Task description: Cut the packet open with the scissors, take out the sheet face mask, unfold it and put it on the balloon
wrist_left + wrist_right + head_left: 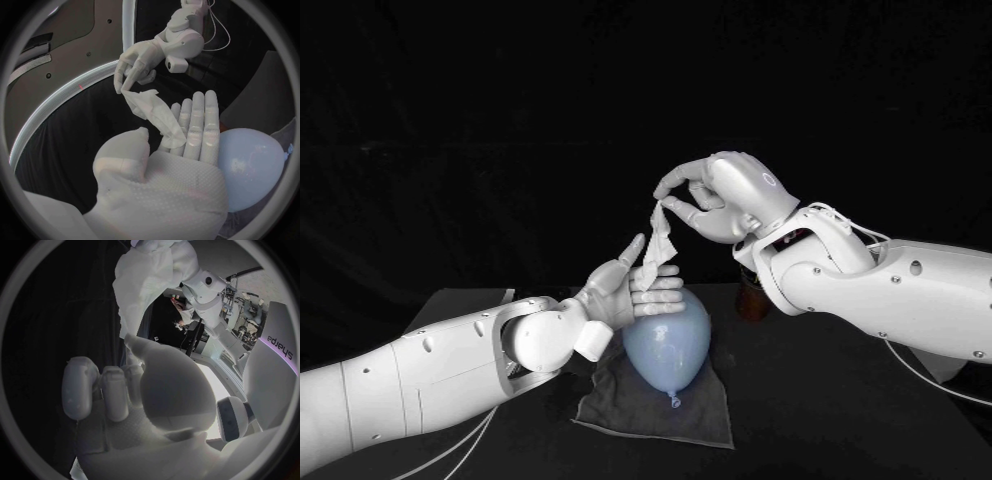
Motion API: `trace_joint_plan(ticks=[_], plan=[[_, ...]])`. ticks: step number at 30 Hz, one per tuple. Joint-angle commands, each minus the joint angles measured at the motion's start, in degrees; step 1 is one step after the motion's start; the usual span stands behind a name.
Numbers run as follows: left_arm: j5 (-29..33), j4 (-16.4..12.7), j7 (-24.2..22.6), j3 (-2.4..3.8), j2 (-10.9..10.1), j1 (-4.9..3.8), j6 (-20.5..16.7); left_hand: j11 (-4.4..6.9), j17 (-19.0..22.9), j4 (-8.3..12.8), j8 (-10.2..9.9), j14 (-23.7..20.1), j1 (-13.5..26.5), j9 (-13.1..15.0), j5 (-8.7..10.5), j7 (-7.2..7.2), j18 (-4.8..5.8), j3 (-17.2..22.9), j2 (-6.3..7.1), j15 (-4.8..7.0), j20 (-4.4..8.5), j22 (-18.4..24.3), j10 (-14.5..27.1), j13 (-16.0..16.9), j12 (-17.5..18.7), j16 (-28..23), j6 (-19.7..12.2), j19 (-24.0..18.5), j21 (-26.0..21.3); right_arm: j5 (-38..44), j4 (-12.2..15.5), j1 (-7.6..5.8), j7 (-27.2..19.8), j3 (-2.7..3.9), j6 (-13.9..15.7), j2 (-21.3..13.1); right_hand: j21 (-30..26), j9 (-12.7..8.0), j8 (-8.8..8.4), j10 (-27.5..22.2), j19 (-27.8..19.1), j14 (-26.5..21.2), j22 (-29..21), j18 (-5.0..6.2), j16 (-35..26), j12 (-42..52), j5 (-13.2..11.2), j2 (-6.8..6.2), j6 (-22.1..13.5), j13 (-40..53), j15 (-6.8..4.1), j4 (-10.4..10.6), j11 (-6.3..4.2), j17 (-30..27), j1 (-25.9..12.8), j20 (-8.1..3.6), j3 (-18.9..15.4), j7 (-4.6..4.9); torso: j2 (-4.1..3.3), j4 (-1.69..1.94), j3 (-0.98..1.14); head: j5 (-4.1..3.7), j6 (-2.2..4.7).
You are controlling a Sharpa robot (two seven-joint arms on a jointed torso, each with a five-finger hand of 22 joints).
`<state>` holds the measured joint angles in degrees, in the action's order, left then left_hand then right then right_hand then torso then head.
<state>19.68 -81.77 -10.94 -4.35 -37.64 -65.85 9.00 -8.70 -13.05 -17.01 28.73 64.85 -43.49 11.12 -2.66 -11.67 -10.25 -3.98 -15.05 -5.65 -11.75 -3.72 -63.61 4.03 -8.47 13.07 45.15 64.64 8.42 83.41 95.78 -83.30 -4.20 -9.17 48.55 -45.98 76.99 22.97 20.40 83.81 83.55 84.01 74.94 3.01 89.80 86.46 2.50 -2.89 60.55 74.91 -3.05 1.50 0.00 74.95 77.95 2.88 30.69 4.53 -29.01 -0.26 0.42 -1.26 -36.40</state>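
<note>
Head view, hands: right hand is raised and pinches the top end of the folded white sheet face mask. Left hand is below it, thumb up, at the mask's lower end.
Head view, mask: hangs in the air between the two hands, above the balloon and off the table.
Head view, balloon: pale blue balloon lies on a grey cloth on the black table, just beside the left hand.
Head view, other: dark brown object stands behind the balloon, partly hidden by the right arm.
Left wrist view, adds: left hand has its fingers straight and together. The mask's lower end lies against them, the thumb close by. Cannot tell whether it is gripped.
Left wrist view, other: right hand holds the mask's upper tip, and the balloon sits beside the palm.
Right wrist view: right hand is seen from behind with its fingers curled in.
</note>
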Motion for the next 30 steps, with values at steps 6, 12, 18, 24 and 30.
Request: trace_joint_plan(ticks=[6,12,18,24,30], plan=[[2.9,-0.51,-2.31,0.09,-0.65,-0.02,0.92,-0.23,-0.17,0.05,-0.5,-0.06,0.02,-0.18,-0.13,-0.95,-0.42,-0.86,-1.52,-0.3,-0.07,0.04,-0.39,-0.13,0.81,-0.64,0.32,0.3,-0.52,0.48,4.12,1.53,0.51,-0.35,-1.91,-3.88,-0.14,2.25,0.11,4.53,1.5,5.99,11.62,-0.42,0.2,0.08,0.28,0.07,0.31,12.77,-0.41,-0.06,0.03,15.05,-0.62,-0.09,0.32,-0.14,0.05,-0.06,-0.02,0.18,-0.33],[2.97,-0.59,-2.42,0.08,-1.11,-0.02,0.27,-0.34,-0.25,0.12,-0.8,-0.31,-0.94,-0.26,-0.15,-1.04,-0.42,-0.73,-1.71,-0.42,-0.19,0.04,-0.4,-0.17,1.37,-1.0,0.33,0.19,-0.9,1.16,7.59,2.33,1.41,-0.59,-2.49,-7.4,-0.14,2.25,0.11,4.53,1.5,5.99,11.62,-0.42,0.2,0.08,0.28,0.07,0.31,12.77,-0.41,-0.06,0.03,15.05,-0.62,-0.09,0.32,-0.14,0.09,-0.06,0.05,0.0,-0.39],[2.17,-0.65,-2.42,0.07,-1.73,-0.02,-0.69,-0.54,-0.62,0.62,-1.5,-0.46,-5.82,-0.43,-0.17,-1.13,-0.42,-0.25,-1.34,-0.56,-0.44,0.01,-0.76,-0.13,2.62,-1.69,0.42,-0.04,-1.72,1.81,10.46,2.98,2.05,-0.77,-2.86,-10.41,-0.09,2.29,0.15,4.53,1.51,5.99,11.63,-0.43,0.2,0.08,0.28,0.05,0.28,12.77,-0.41,-0.06,0.04,15.05,-0.66,-0.09,0.35,-0.13,0.03,-0.06,0.08,0.0,-0.41],[0.03,-0.9,-2.0,0.06,-2.17,-0.02,-1.4,-0.51,-1.18,1.43,-2.31,-0.77,-14.21,-0.58,-0.16,-1.07,-0.39,0.32,-0.42,-0.8,-1.39,0.06,-1.21,-0.11,4.18,-2.78,0.74,-2.01,-3.51,2.01,11.36,3.88,2.49,-1.09,-3.5,-11.58,0.0,2.32,0.19,4.55,1.54,5.99,11.65,-0.45,0.2,0.12,0.28,0.03,0.26,12.8,-0.41,-0.06,0.04,15.05,-0.69,-0.09,0.36,-0.13,0.04,-0.09,0.02,0.08,-0.59],[-1.84,-1.49,-1.41,0.05,-2.54,-0.02,-1.61,-1.1,-1.08,2.42,-3.75,-2.85,-19.95,-1.0,-0.15,-1.45,-0.37,0.7,0.95,-1.57,-2.85,0.06,0.67,-0.27,4.89,-4.62,0.26,-5.23,-4.72,2.3,11.39,4.97,2.84,-1.2,-3.76,-12.11,0.0,2.32,0.19,4.55,1.54,5.99,11.65,-0.45,0.2,0.12,0.28,0.03,0.26,12.8,-0.41,-0.06,0.04,15.05,-0.69,-0.09,0.36,-0.13,-0.03,0.06,0.0,0.19,-0.84]])
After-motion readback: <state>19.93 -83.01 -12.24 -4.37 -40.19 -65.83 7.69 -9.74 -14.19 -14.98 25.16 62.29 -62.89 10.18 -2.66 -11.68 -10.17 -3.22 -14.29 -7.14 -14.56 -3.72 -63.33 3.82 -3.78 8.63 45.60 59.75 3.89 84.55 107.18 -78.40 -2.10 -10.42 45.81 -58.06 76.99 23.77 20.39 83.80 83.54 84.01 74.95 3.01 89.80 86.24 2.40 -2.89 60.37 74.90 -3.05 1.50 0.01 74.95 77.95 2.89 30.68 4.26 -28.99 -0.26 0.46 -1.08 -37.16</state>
